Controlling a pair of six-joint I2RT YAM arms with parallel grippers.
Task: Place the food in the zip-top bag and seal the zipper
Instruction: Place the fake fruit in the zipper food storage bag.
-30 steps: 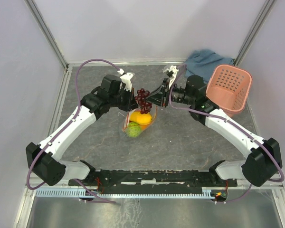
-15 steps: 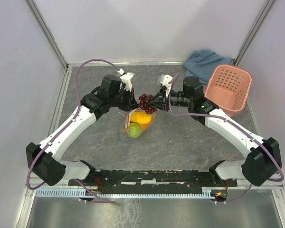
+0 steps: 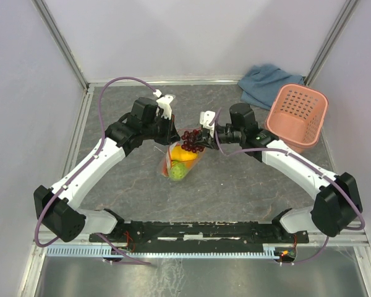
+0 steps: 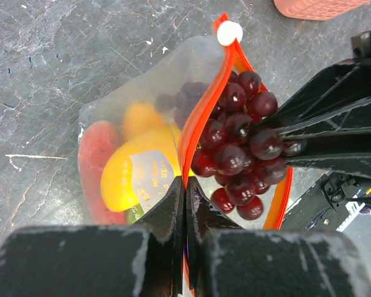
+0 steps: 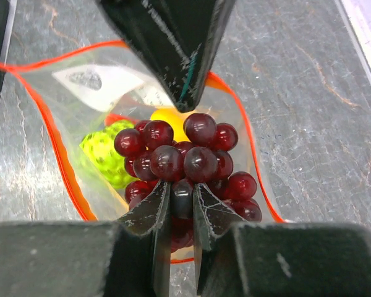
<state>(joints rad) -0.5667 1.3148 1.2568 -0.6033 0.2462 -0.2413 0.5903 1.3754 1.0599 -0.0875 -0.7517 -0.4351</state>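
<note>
on the tabletop (image 3: 247, 179) the zip-top bag (image 4: 120, 105) sits with the yellow fruit (image 4: 133, 176) and watermelon wedge (image 4: 93, 158) already inside. the left tool (image 4: 185, 185) is pinched together on the zipper (image 4: 201, 117), holding the mouth agape. the right tool (image 5: 180, 195) is clamped on the grapes (image 5: 185, 158) at the mouth. the bunch should go well past the strip and in among the fruit before release, with the left grip kept firm. a second ago the grapes hung higher between the tools; now they have dropped to the opening.
</note>
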